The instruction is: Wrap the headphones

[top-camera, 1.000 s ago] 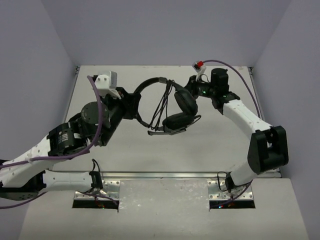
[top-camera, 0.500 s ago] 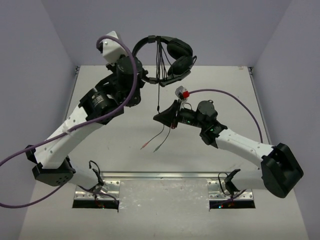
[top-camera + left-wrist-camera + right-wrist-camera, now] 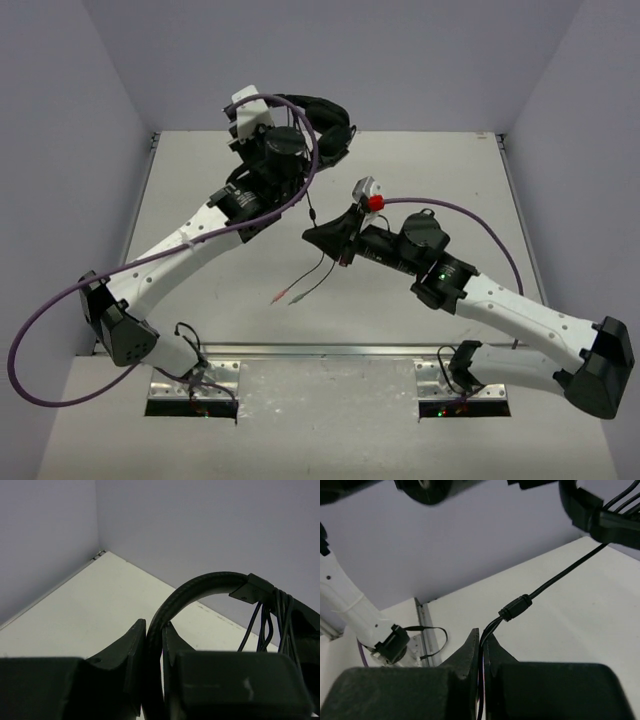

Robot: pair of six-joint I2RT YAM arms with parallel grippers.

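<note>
Headphones (image 3: 328,118) hung in the air at the top centre of the overhead view, above the far edge of the table (image 3: 470,180) and close to the back wall. The left gripper (image 3: 154,632) had them by the headband (image 3: 200,582). In its own wrist view the 2 fingers were drawn almost fully together, pinching the thin padded arch between them, and the arch rose out of the grip and curved off to the right. Several loops of thin dark cable (image 3: 270,622) hung over the headband at the upper right of that view, beside a squared black fitting. From above, that gripper was mostly hidden behind its own wrist, and only the dark earcups (image 3: 338,135) showed past it.

From the headphones 1 strand of the cable dropped toward the middle of the overhead frame, where the right gripper (image 3: 481,639) had it. Its jaws were fully closed on the strand. In the right wrist view the cable came up from between the fingertips and ran up and right, past a small ribbed lump (image 3: 516,607) on the line, toward the headphones in the upper right corner. Below that gripper 2 loose ends trailed down and left, ending in 2 small plugs (image 3: 283,298), reddish and pale, just left of centre. I couldn't tell whether they lay on the table or hung just above it.
</note>
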